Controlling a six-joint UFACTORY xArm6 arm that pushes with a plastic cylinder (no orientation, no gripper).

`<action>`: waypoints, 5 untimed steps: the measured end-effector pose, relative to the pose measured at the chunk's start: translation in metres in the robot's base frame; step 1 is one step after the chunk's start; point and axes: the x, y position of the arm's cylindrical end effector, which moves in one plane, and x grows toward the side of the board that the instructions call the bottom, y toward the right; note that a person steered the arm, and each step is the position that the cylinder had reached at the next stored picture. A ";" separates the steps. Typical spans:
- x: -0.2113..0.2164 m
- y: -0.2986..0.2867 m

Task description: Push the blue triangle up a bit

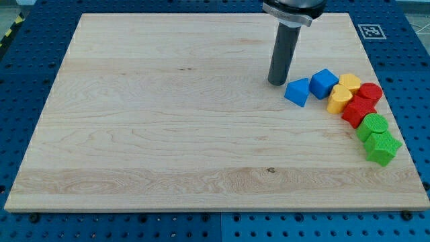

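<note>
Pale wood makes up the surface (168, 128), a broad board resting on a blue perforated bench (20, 81); a small black-and-white marker tag (369, 31) sits just off its corner at the view's top right. The arm carries no gripper, so there is nothing to open, close or hold: it ends in a dark upright rod (285, 50), and my tip (277, 82) stands on the wood in the upper right part of the board.

The blue triangle (297, 92) lies just to the view's right of my tip and slightly below it, very close, though I cannot tell whether the two touch. It is a short wedge; one corner seems to point toward the view's bottom, and a flat face turns up and to the view's left, toward the rod. Its long axis is too slight to call.

The remaining blocks curve away from it along the right edge. A blue cube (324, 83) sits right beside the triangle. Past it come two yellow blocks (349, 82) (339, 98), then two red ones (369, 91) (357, 110), all packed together. Lowest are two green blocks (373, 125) (381, 146), the bottom one star-like in outline.
</note>
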 end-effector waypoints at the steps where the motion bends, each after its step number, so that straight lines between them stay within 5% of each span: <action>1: 0.003 -0.002; 5: 0.079 0.012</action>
